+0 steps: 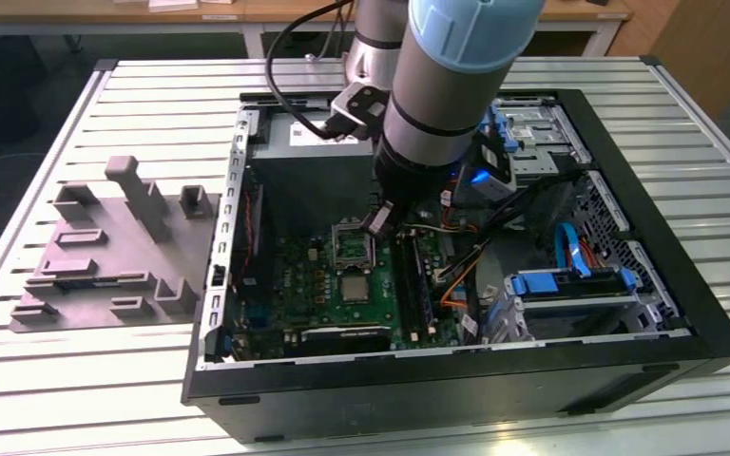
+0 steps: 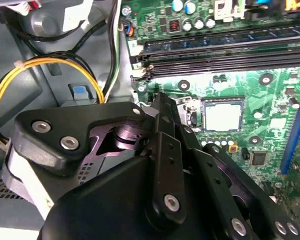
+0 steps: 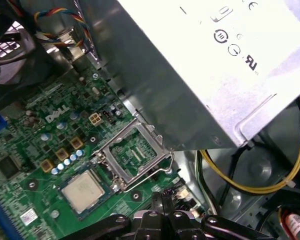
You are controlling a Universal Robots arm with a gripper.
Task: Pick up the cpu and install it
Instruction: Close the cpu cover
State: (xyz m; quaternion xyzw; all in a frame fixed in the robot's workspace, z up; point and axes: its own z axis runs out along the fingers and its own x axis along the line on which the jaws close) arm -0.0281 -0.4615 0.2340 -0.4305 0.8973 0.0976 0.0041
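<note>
1. The claw (image 3: 162, 197) hangs low inside the computer case (image 1: 467, 380), fingers pressed together with nothing visibly pinched
2. The cpu (image 3: 85, 192) lies flat in its socket on the green motherboard (image 3: 115, 206), near the claw but apart from it, beyond the flipped-open load plate (image 3: 132, 155) that sits just beside the fingertips
3. The power supply box (image 3: 215, 75) and a yellow cable (image 3: 250, 187) crowd the claw, so I judge that short, slow, vertical moves suit best, without scraping the chip's top
</note>
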